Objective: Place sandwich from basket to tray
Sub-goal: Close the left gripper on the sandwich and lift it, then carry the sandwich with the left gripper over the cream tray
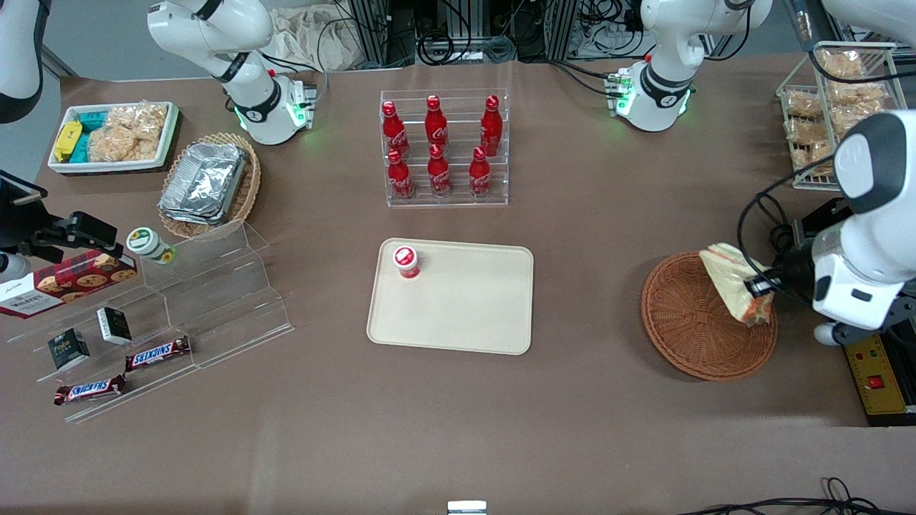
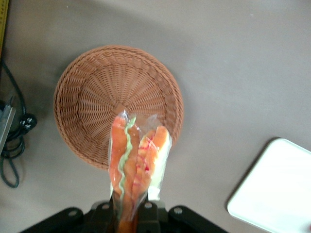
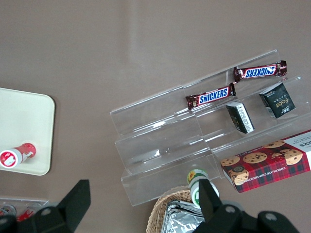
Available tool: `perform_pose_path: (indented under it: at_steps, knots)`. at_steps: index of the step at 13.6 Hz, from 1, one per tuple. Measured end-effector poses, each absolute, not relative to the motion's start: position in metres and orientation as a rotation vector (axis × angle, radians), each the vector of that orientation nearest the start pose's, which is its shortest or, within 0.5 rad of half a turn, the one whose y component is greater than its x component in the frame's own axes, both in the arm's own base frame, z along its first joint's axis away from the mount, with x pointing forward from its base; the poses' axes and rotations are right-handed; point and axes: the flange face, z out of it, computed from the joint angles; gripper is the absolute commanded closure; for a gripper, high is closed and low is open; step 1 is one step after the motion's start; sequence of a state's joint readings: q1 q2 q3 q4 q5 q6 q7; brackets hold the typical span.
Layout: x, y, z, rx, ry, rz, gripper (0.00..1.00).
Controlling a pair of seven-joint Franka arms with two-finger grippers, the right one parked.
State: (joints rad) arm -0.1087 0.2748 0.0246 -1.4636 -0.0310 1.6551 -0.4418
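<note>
The sandwich [image 1: 736, 283], a wrapped wedge of pale bread with orange filling [image 2: 135, 160], hangs in the air above the round brown wicker basket [image 1: 687, 322]. My left gripper [image 1: 760, 284] is shut on its edge, over the basket's rim toward the working arm's end. From the wrist camera the basket [image 2: 97, 92] lies empty below the sandwich. The cream tray [image 1: 472, 315] rests at mid-table, and a corner of the tray [image 2: 277, 194] shows in the wrist view too.
A small red-capped cup [image 1: 406, 262] stands on the tray's corner. A rack of red cola bottles [image 1: 444, 146] stands farther from the camera than the tray. A yellow control box [image 1: 876, 375] and cables [image 1: 758, 222] lie beside the basket. A wire rack of snacks [image 1: 830, 107] stands at the working arm's end.
</note>
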Motion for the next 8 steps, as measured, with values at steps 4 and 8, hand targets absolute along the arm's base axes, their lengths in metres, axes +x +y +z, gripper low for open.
perform_pose_path:
  at_steps: [4,8]
  knots:
    - [0.604,-0.165,0.561,-3.043,-0.551,0.193,0.95]
    - [0.566,-0.288,0.538,-2.997,-0.535,0.216,0.95]
